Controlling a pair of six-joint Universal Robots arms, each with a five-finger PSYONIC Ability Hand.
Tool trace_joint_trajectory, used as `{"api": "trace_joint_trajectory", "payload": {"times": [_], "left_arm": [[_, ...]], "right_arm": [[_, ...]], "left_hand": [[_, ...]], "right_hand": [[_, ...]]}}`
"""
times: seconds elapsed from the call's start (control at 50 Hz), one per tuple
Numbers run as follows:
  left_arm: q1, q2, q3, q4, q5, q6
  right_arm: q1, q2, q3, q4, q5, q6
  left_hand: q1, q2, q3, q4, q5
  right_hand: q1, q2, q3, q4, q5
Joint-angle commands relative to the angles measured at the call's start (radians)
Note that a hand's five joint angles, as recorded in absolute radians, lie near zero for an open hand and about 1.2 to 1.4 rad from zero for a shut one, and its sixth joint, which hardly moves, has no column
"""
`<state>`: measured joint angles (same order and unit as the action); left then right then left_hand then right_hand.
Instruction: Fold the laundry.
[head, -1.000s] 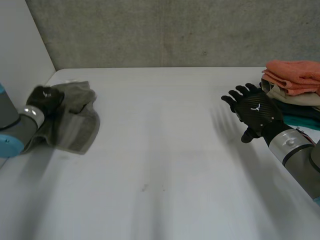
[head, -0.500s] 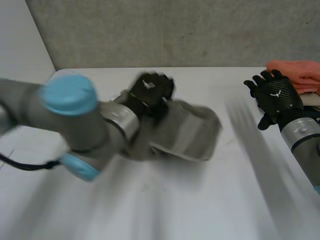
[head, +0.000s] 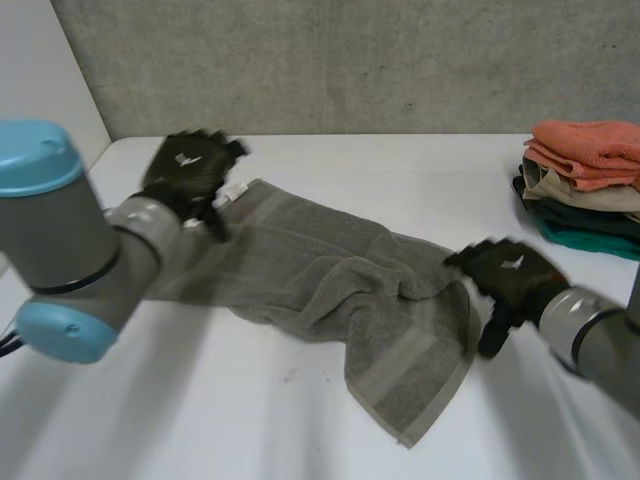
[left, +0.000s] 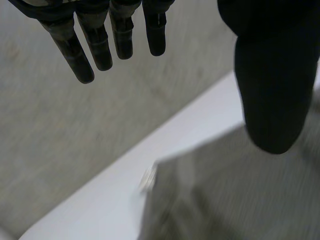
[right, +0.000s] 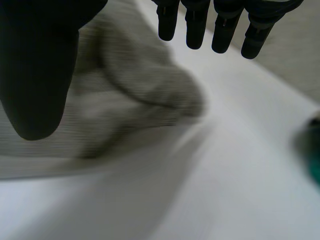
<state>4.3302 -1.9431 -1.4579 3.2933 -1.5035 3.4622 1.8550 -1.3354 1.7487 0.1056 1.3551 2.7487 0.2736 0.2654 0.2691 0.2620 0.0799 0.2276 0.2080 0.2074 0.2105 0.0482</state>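
One grey-green towel (head: 330, 270) lies opened out on the white tabletop (head: 400, 165). Its long axis runs on a slant from the far left down toward the near right. From where I stand, the two hands sit at opposite ends of that line.

The left hand (head: 190, 172) is over the far-left corner, just beside the small white tag (head: 232, 196) sewn there. Its wrist view shows straight fingers and the thumb held wide, with nothing between them. The right hand (head: 508, 275) is at the towel's right edge, where the cloth heaps into a soft ridge. Its fingers are also straight, its thumb is apart, and it pinches nothing. I cannot tell whether either palm actually touches the cloth.

The towel is rumpled through the middle and flatter at its near-right end, so I'd say folding has not started and smoothing comes first. Each hand is already nearest its own end. The loose near-right corner falls to the right hand and lies toward the robot from its palm. A stack of folded laundry (head: 585, 175) waits at the far right, well apart from the towel.
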Motion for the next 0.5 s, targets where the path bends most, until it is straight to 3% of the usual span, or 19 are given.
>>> {"api": "trace_joint_trajectory", "payload": {"times": [0.02,0.12,0.2,0.32,0.38,0.4,0.46,0.48,0.5], "left_arm": [[0.173,-0.052,-0.117,-0.003,0.035,0.256],[0.256,-0.186,-0.107,-0.003,0.124,0.366],[0.269,-0.240,-0.066,-0.001,0.192,0.390],[0.281,-0.304,-0.006,-0.003,0.226,0.385],[0.279,-0.335,0.021,-0.003,0.224,0.384],[0.279,-0.342,0.030,0.000,0.221,0.385],[0.279,-0.349,0.042,0.006,0.218,0.382],[0.278,-0.349,0.048,0.008,0.216,0.380],[0.275,-0.349,0.051,0.009,0.216,0.380]], "right_arm": [[0.154,-0.011,0.113,-0.078,-0.001,0.055],[0.266,0.019,0.161,-0.245,0.012,0.097],[0.320,0.090,0.161,-0.325,0.042,0.088],[0.346,0.153,0.141,-0.414,0.093,0.071],[0.348,0.191,0.130,-0.446,0.107,0.037],[0.348,0.199,0.129,-0.451,0.108,0.029],[0.343,0.220,0.123,-0.468,0.111,0.005],[0.339,0.225,0.118,-0.477,0.113,0.000],[0.337,0.225,0.115,-0.481,0.116,-0.001]], "left_hand": [[0.007,0.016,0.012,0.019,0.027],[0.025,0.033,0.030,0.037,0.044],[0.045,0.054,0.050,0.057,0.065],[0.172,0.180,0.176,0.183,0.191],[0.371,0.379,0.375,0.382,0.390],[0.560,0.569,0.565,0.572,0.580],[0.981,0.989,0.985,0.992,1.000],[1.121,1.129,1.126,1.133,1.140],[1.123,1.131,1.127,1.134,1.142]], "right_hand": [[0.057,0.077,0.077,0.074,0.062],[0.060,0.080,0.080,0.077,0.065],[0.063,0.082,0.083,0.080,0.068],[0.148,0.167,0.168,0.165,0.153],[0.329,0.349,0.350,0.347,0.334],[0.400,0.419,0.420,0.417,0.405],[0.842,0.862,0.863,0.860,0.847],[1.114,1.134,1.134,1.131,1.119],[1.168,1.188,1.188,1.185,1.173]]}}
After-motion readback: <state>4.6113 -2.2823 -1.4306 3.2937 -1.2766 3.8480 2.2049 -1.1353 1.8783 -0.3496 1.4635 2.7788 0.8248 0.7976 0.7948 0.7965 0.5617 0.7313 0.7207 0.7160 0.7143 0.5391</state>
